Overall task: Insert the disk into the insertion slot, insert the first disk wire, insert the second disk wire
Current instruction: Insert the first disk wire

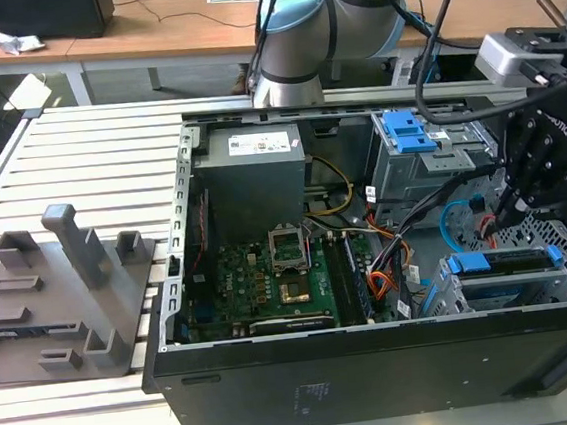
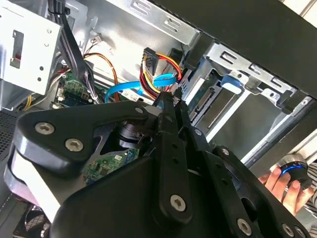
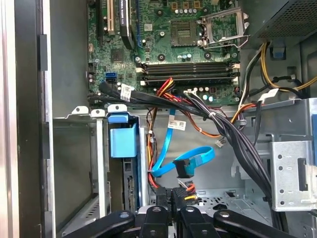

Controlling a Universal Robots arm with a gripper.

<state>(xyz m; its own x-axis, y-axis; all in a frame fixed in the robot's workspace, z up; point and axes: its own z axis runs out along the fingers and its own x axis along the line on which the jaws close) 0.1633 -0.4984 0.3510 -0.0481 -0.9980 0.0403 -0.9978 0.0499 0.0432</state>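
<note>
White slatted bench (image 1: pixel 76 142) carrying an open computer case (image 1: pixel 379 364), with desks behind. In the exterior view, the disk (image 1: pixel 499 262) sits in the insertion slot (image 1: pixel 533 294) at the case's near corner on that view's right, its blue carrier facing up. The arm comes in over the case's edge on that same side, its hand (image 1: pixel 497 220) dipped inside just behind the slot. Both wrist views add the close detail: the hand pinched shut on the small black plug of the first disk wire (image 2: pixel 151 69), with the second disk wire (image 3: pixel 190 161) looping just beside it. The second wrist view also catches a person's fingers (image 2: pixel 277 181) outside the case.
</note>
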